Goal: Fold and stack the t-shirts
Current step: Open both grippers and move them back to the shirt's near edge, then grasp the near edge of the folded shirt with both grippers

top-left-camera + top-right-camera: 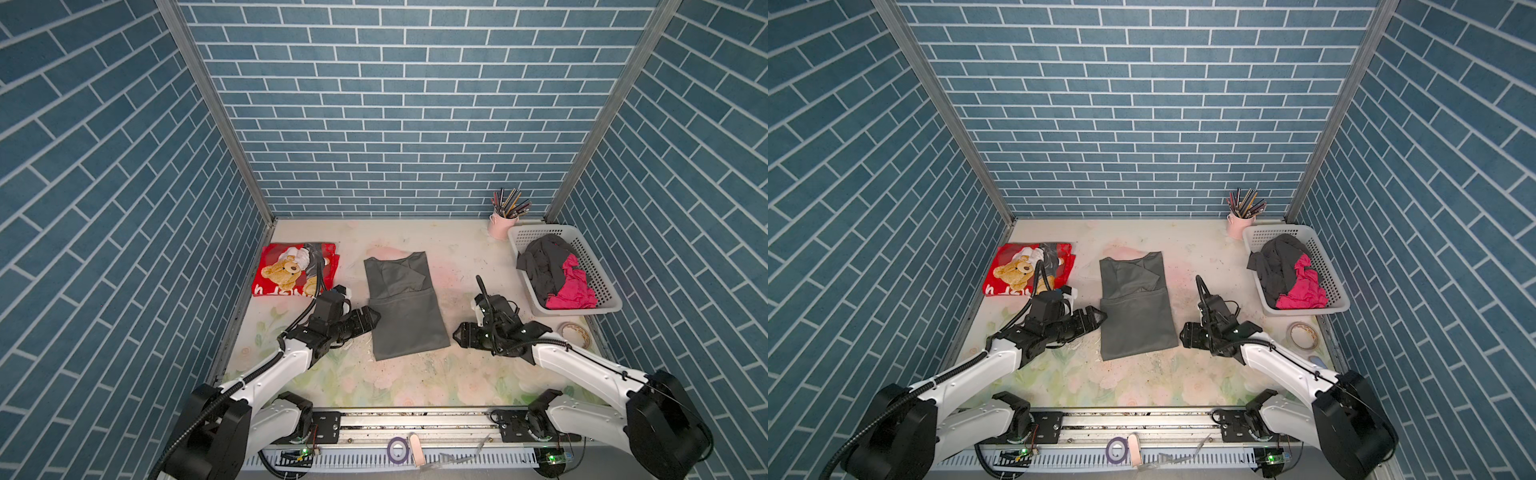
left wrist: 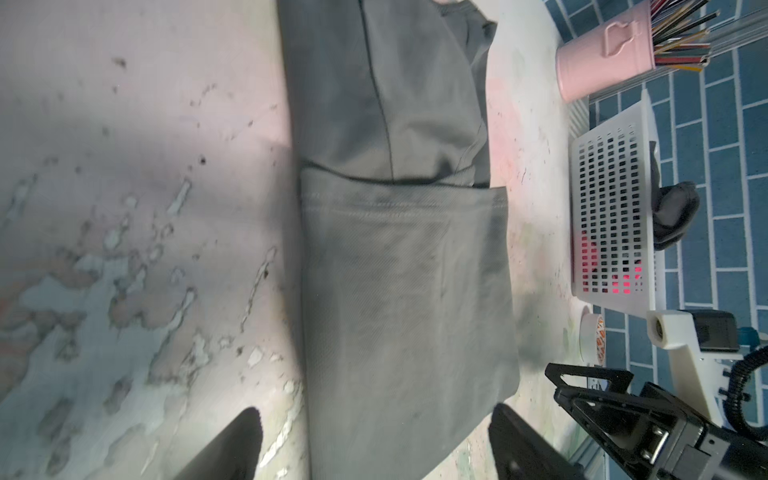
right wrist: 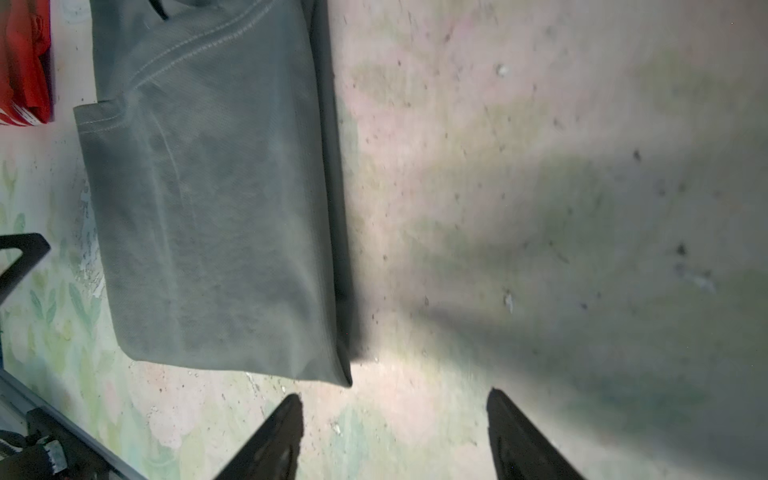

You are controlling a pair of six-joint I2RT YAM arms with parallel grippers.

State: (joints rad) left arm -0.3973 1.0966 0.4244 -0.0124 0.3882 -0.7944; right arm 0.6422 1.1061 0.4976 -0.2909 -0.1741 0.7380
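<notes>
While the red teddy-bear shirt (image 1: 295, 270) lay folded at far left, the left gripper (image 1: 371, 318) gaped empty beside the half-folded grey shirt (image 1: 405, 311) at centre, the right gripper (image 1: 458, 334) open beyond it; dark shirt (image 1: 542, 266) and magenta shirt (image 1: 571, 286) waited in the basket (image 1: 536, 228), right.

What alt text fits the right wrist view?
A folded grey t-shirt lies flat on a worn, floral-patterned table, with the right gripper open just short of one corner and holding nothing. A strip of a red t-shirt shows at the frame's edge beyond the grey one.
</notes>
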